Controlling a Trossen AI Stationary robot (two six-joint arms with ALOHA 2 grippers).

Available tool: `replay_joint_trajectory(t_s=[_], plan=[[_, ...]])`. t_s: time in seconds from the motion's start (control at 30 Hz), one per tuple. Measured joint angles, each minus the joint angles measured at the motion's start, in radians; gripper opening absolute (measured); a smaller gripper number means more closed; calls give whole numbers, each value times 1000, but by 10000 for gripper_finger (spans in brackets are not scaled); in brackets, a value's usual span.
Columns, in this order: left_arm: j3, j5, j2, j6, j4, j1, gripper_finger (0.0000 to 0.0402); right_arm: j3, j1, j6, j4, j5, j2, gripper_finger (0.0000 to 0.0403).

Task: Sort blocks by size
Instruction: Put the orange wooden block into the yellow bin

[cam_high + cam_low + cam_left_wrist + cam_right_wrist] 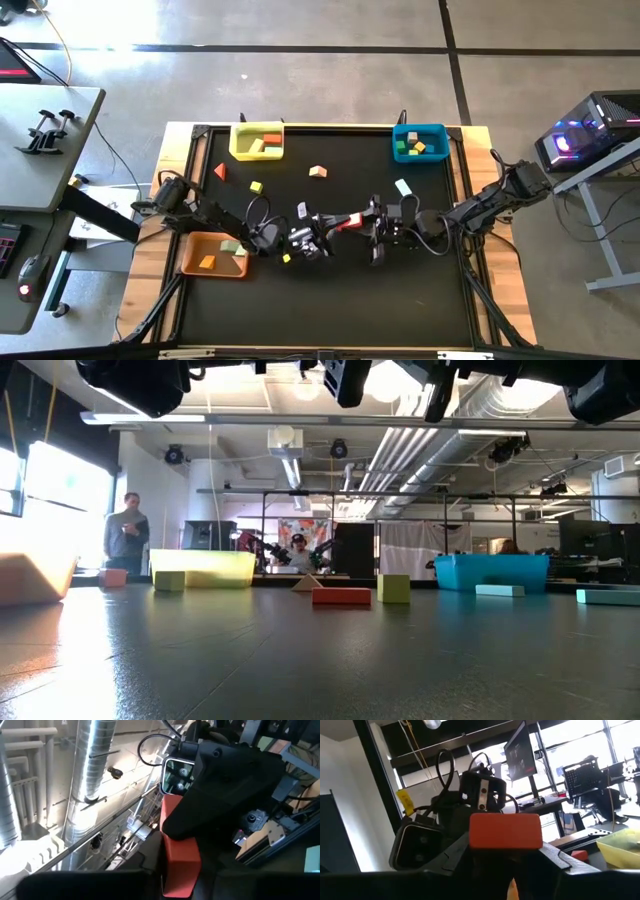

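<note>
the two arms meet over the middle of the worktop (pixel 330 300), and a red block (pixel 347 221) sits between them, up in the air. it is a bar, and its long side runs from one arm to the other, tipped a little. the left gripper (pixel 318 228) is at one end and the right gripper (pixel 372 222) is at the other, so both are about as near to it. this looks like a hand-over, so what counts next is which one lets go.

the left wrist view shows the red block (pixel 177 855) reaching away from the left arm's own fingers toward the other arm's dark head. the right wrist view shows the red block's (pixel 506 831) flat end just past the right arm's fingers. the block seems held at both ends, but i cannot tell for sure how tight each set of fingers is.

the high view shows what the wrist views do not: a yellow bin (pixel 257 141), a blue bin (pixel 419 142) and an orange bin (pixel 212 254) with blocks inside, and loose blocks on the worktop. the low view shows blocks lying on the worktop, like a red bar (pixel 341 596) and a yellow-green cube (pixel 394 588). a person (pixel 127 540) stands far back in the room.
</note>
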Motion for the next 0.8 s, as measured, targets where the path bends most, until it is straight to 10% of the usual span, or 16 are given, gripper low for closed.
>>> replay_joint_trajectory(t_s=[0.37,0.8], plan=[[-1,-113,0,-62,-113,-46,33,0,-2,-42,-4,-46,-21,178],[-1,-111,-174,-614,-899,13,33,2,17,-223,-270,11,-339,206]])
